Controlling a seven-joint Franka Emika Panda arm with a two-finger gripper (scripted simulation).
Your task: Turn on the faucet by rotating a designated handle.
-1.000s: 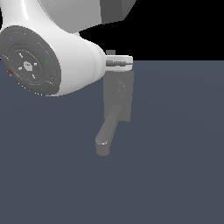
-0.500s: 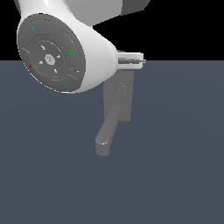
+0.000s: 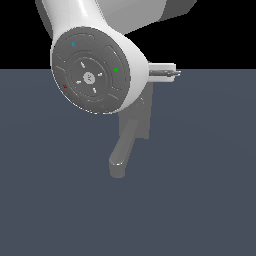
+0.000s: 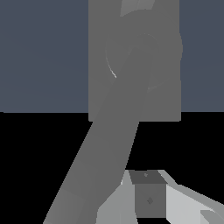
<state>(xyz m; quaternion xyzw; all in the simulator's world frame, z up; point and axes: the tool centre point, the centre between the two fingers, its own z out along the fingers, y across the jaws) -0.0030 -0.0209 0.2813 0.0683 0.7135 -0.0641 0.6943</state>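
One faucet (image 3: 131, 135) stands on the dark blue-grey counter (image 3: 200, 190), a little to the exterior view's left of the middle. It is dull grey. Most of its upper part is hidden in the exterior view behind the big white arm (image 3: 100, 65), whose round grey end cap with small coloured marks faces the camera. Below the arm, a flat back plate (image 3: 145, 122) is seen as a narrow upright strip, and the thick spout (image 3: 121, 152) comes out from it, going down and toward the exterior view's left, with its blunt end close over the counter.

At the exterior view's right of the arm, a small white part with a thin grey tip (image 3: 165, 71) sticks out sideways at the line where the counter meets the black background. I cannot say surely if this belongs to the hand or to the faucet.

The wrist view looks at the faucet from near. The rectangular back plate (image 4: 166, 100) fills the middle, with the round hub (image 4: 153, 48) on it, and the thick spout (image 4: 100, 162) runs from the hub across the picture toward the camera. The thin handle is not clearly distinguished in either view.

Both fingers of the hand (image 4: 151, 197) show in the wrist view: white, with grey tips, just beside the spout. If they touch the spout, I cannot tell. The two fingers are together.
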